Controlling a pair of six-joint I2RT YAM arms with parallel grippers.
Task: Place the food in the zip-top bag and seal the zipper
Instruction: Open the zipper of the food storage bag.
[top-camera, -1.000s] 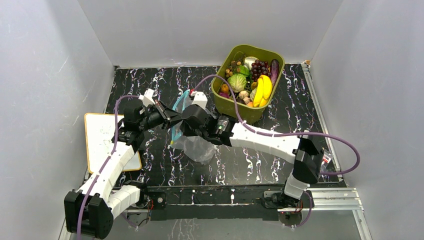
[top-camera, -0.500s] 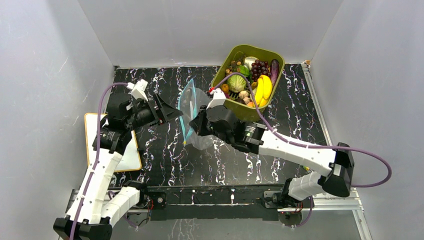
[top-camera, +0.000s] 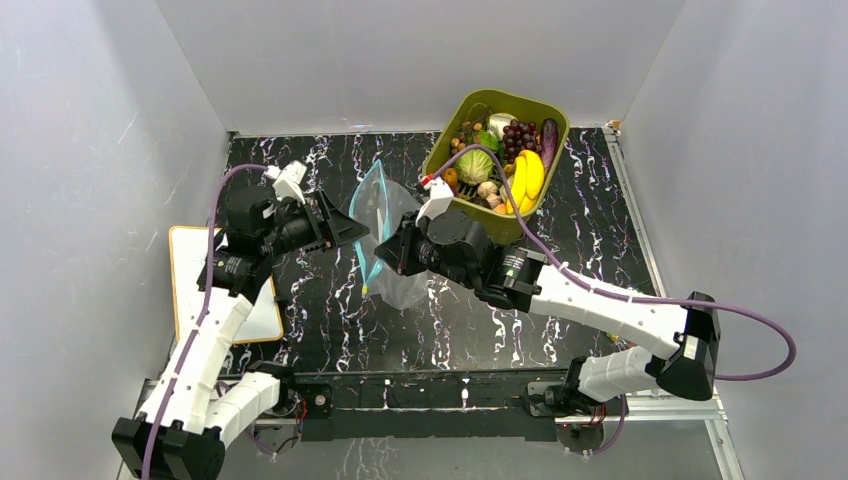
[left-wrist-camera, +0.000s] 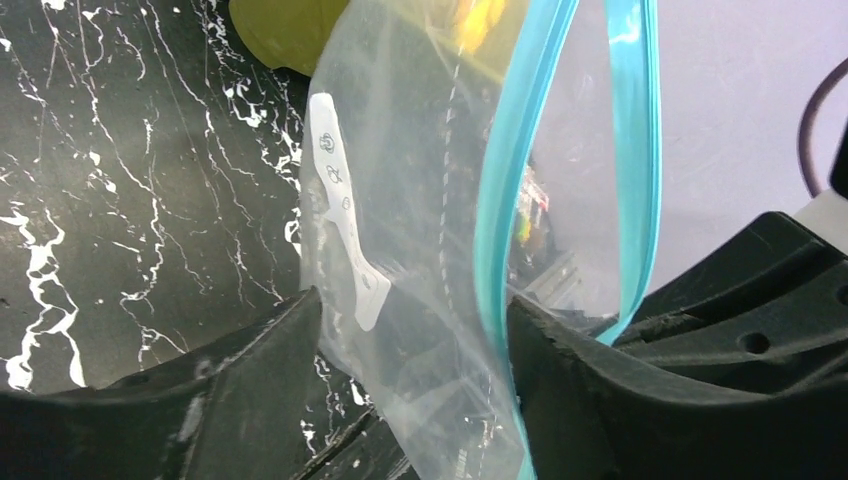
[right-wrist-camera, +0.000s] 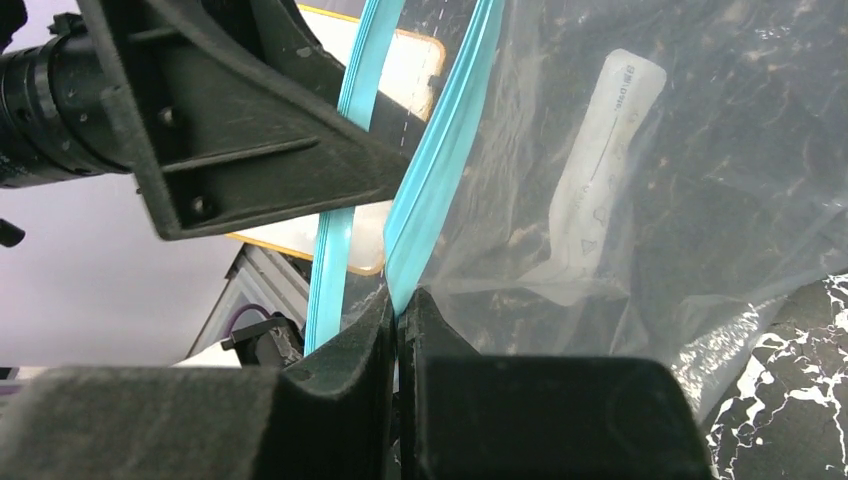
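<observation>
The clear zip-top bag (top-camera: 392, 215) hangs upright over the black table, with its light blue zipper (top-camera: 365, 185) on the left edge and its mouth parted. My right gripper (top-camera: 393, 250) is shut on one zipper lip (right-wrist-camera: 440, 160). My left gripper (top-camera: 350, 228) is open, its fingers (left-wrist-camera: 230, 390) astride the bag's near wall and zipper (left-wrist-camera: 505, 200). A white printed label (left-wrist-camera: 340, 200) shows on the bag, which looks empty. The food lies in the olive-green tub (top-camera: 555, 112): bananas (top-camera: 527, 180), grapes (top-camera: 518, 135), cabbage (top-camera: 474, 165), eggplant (top-camera: 548, 130).
A white board with an orange rim (top-camera: 205, 270) lies at the table's left edge, under the left arm. Grey walls close in the left, back and right. Purple cables loop off both arms, and the right one crosses the tub.
A second ago both grippers met at the bag. The left gripper let go and drew back left, then came in again around the bag. The right arm lifted the bag.
</observation>
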